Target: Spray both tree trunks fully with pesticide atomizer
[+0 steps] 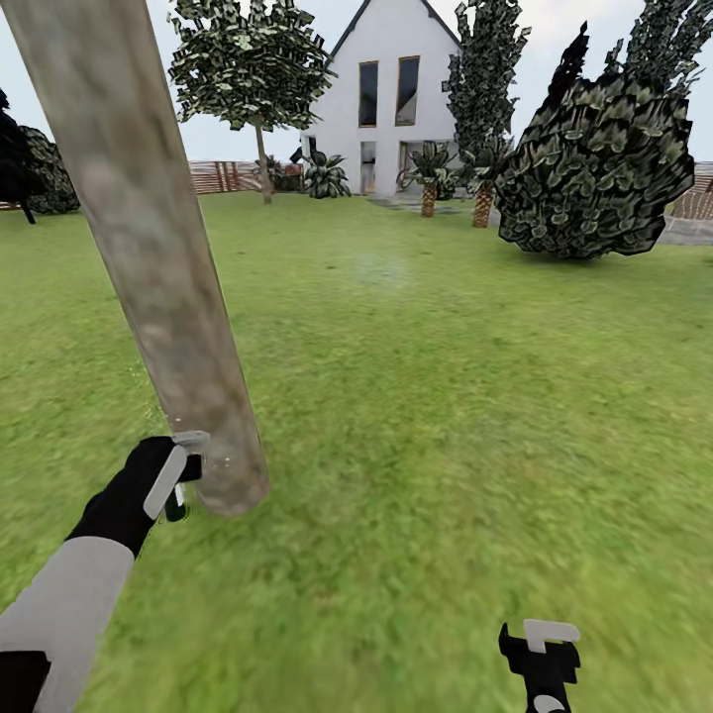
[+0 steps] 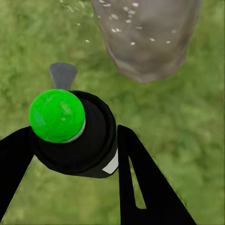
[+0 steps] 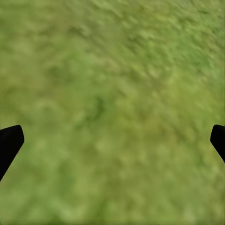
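A thick pale grey-brown tree trunk (image 1: 158, 267) leans across the left of the head view, its base (image 2: 147, 37) standing on the lawn. My left gripper (image 1: 186, 467) sits right beside that base, shut on the pesticide atomizer (image 2: 77, 136). The atomizer is a dark bottle with a bright green round end and a grey trigger piece (image 2: 62, 75). Whitish pesticide specks (image 2: 124, 18) dot the lower trunk. My right gripper (image 1: 540, 642) hangs low over the grass at the right, open and holding nothing (image 3: 112, 140). A second tree (image 1: 259, 149) with a spreading crown stands far back near the fence.
Green lawn (image 1: 416, 396) stretches ahead to a white house (image 1: 391, 89). A big dark leafy bush (image 1: 594, 168) and small palm-like plants (image 1: 431, 178) stand at the back right. A slatted wooden fence (image 1: 223, 176) runs along the far left.
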Motion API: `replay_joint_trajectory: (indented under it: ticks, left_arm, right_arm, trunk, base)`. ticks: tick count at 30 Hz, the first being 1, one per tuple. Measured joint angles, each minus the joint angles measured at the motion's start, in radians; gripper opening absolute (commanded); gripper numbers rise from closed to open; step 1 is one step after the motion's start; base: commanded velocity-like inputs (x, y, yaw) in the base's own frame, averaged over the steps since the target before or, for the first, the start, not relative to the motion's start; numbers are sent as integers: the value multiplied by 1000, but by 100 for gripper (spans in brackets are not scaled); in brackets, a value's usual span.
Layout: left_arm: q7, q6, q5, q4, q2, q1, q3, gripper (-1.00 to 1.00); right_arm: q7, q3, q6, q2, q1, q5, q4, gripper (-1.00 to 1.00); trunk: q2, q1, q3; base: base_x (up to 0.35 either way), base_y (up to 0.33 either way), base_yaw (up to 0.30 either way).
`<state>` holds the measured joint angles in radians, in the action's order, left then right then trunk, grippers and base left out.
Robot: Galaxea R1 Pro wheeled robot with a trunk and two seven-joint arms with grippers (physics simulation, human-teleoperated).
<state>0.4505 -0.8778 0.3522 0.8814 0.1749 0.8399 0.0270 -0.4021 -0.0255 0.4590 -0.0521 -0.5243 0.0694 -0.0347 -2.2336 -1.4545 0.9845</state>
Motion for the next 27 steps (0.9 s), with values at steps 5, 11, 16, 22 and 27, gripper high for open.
replay_joint_trajectory:
  ticks: [5, 11, 16, 22, 27]
  left_arm:
    - [-39, 0, 11, 2, 60, -11, 1, -100]
    - [-47, 0, 10, 64, 58, -12, 5, -100]
    - [-47, -3, 11, 92, 54, -12, 8, -100]
    - [-47, -3, 11, 93, 51, -12, 5, -100]
    - [-47, -3, 13, 92, 51, -13, 2, -100]
  right_arm:
    - [0, 0, 0, 0, 0, 0, 0, 100]
    - [0, -1, 0, 2, 0, 0, 0, 100]
    - [0, 0, 0, 0, 0, 0, 0, 100]
    - [-1, 0, 0, 0, 0, 0, 0, 100]
    - [-1, 0, 0, 0, 0, -1, 0, 100]
  trunk:
    - [0, 0, 0]
    - [0, 0, 0]
    - [0, 0, 0]
    - [0, 0, 0]
    - [0, 0, 0]
  base:
    - [0, 0, 5]
    - [36, -53, 210]
    - [133, -226, 20]
    - [11, -273, 0]
    - [100, -262, 0]
